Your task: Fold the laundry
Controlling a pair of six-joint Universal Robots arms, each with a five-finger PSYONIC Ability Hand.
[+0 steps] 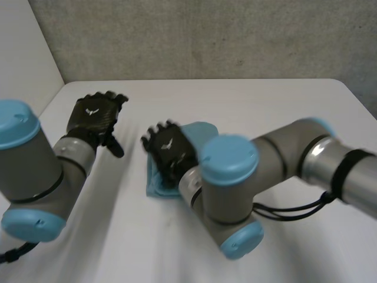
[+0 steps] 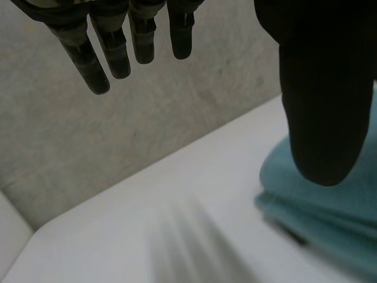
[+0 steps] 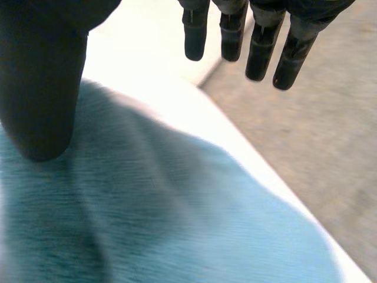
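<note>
The teal cloth (image 1: pixel 203 131) is lying folded into a small pad near the middle of the white desk (image 1: pixel 247 100). It is looking soft, light and limp, so an edge or corner is likely offering the best hold. The right hand (image 1: pixel 168 150) is hovering over it, fingers straight, thumb apart, holding nothing. The left hand (image 1: pixel 94 115) is hanging beside it, likewise spread and empty. A grey wall (image 1: pixel 206 35) is backing the smooth desk.

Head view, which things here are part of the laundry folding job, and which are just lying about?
Part of the job:
- blue cloth, lying folded on the table
- right hand, open over the cloth
- left hand, open, beside the cloth and off it

Not part of it:
- white table, just the work surface
- grey wall behind
</note>
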